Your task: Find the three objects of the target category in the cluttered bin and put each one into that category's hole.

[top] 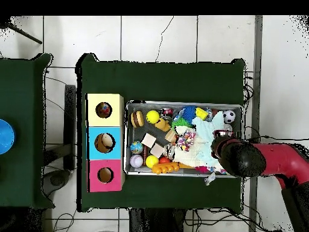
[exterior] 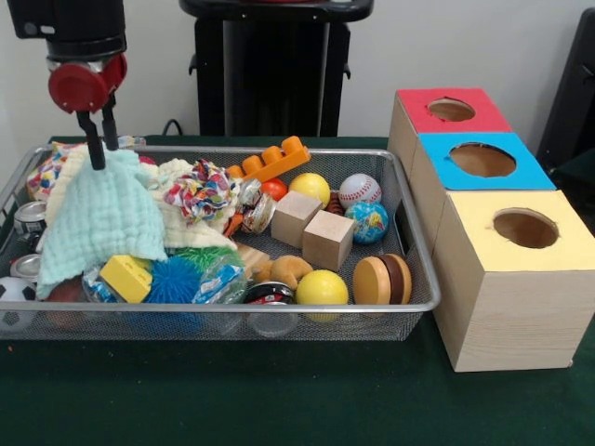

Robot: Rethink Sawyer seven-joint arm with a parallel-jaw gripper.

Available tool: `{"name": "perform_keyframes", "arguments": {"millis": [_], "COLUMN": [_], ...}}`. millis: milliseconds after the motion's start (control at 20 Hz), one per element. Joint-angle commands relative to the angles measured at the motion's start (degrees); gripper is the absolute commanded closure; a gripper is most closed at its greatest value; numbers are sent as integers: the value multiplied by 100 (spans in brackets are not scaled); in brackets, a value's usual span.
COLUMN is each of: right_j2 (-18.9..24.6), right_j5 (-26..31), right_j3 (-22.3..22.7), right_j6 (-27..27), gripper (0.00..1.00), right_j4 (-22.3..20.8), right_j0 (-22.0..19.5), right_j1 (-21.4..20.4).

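**Mint-green cloth on the pile, not a target**

Mint-green cloth point(exterior: 102, 218) lies under my gripper point(exterior: 99, 139), fingers open at its top edge, in the bin point(exterior: 409, 200). I judge it covers what lies beneath. One spotted cloth point(exterior: 200, 193) sits mid-bin beside it. The yellow box's hole point(exterior: 525, 228) waits well apart.

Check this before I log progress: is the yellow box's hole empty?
Not empty. From overhead, the hole in the yellow-topped box shows something spotted red and blue inside.
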Motion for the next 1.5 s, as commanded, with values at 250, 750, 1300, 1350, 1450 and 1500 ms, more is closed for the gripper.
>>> {"name": "perform_keyframes", "arguments": {"millis": [250, 750, 1300, 1350, 1450, 1500], "right_j2": [-302, -1167, -1847, -1848, -1883, -1901], "right_j5": [848, 526, -399, -390, -413, -412], "right_j3": [49, 879, 820, 807, 786, 783], "right_j6": [871, 2038, 1508, 1427, 1404, 1427], "gripper": [0, 0, 0, 0, 0, 0], "right_j4": [569, 1268, 595, 601, 624, 667], "right_j0": [729, 1414, 1519, 1499, 1528, 1583], "right_j1": [-706, -779, -487, -487, -469, -502]}}
